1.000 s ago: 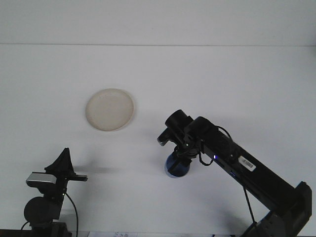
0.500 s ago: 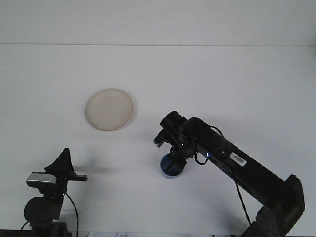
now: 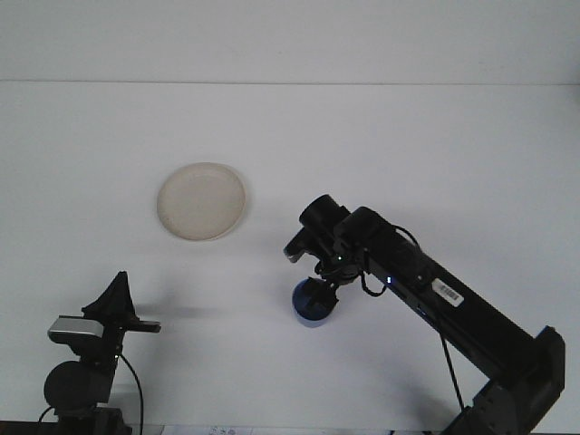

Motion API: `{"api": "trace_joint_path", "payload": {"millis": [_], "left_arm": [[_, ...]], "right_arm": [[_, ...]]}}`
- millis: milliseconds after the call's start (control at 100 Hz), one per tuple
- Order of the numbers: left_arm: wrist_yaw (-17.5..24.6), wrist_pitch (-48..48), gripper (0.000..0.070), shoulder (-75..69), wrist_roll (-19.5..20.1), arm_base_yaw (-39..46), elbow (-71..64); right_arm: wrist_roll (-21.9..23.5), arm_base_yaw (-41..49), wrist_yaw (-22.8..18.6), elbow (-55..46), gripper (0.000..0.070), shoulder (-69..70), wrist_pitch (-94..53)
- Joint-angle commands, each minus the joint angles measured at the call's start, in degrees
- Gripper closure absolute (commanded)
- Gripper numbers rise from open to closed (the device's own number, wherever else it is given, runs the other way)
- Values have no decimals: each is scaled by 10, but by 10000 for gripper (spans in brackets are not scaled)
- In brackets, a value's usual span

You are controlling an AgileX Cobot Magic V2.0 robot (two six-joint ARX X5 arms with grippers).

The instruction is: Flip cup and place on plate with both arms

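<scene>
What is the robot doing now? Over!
Right gripper down on blue cup, grip unclear. Left gripper parked low. Plate bare, path clear.

From my remote station, the blue cup [image 3: 314, 305] sits low and right of centre on the white table — a small, dark-blue vessel, its upper part hidden under the black right gripper [image 3: 319, 288] that comes down on it from above. I cannot tell from this view whether the cup stands upright or mouth-down; only its rounded lower body and a lighter blue band show. The plate [image 3: 201, 200] lies flat up and to the left, well apart from the cup — a round, cream-coloured disc with a shallow raised rim, nothing on it. I see the cup's shadow close beneath it on the tabletop.
</scene>
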Motion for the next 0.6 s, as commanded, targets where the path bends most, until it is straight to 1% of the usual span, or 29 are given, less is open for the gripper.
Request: {"api": "trace_joint_path", "payload": {"millis": [0, 120, 250, 370, 490, 590], "left_arm": [[1, 7, 688, 0, 0, 0, -11], [1, 7, 688, 0, 0, 0, -11], [1, 7, 688, 0, 0, 0, -11], [1, 8, 688, 0, 0, 0, -11], [1, 8, 688, 0, 0, 0, -11], [1, 8, 688, 0, 0, 0, -11]], "right_arm": [[-19, -9, -2, 27, 280, -26, 3], [-26, -49, -2, 34, 280, -81, 35], [-25, -128, -1, 28, 280, -151, 74], [-7, -209, 0, 13, 279, -217, 115], [14, -283, 1, -28, 279, -288, 167], [26, -326, 3, -95, 279, -354, 222]]}}
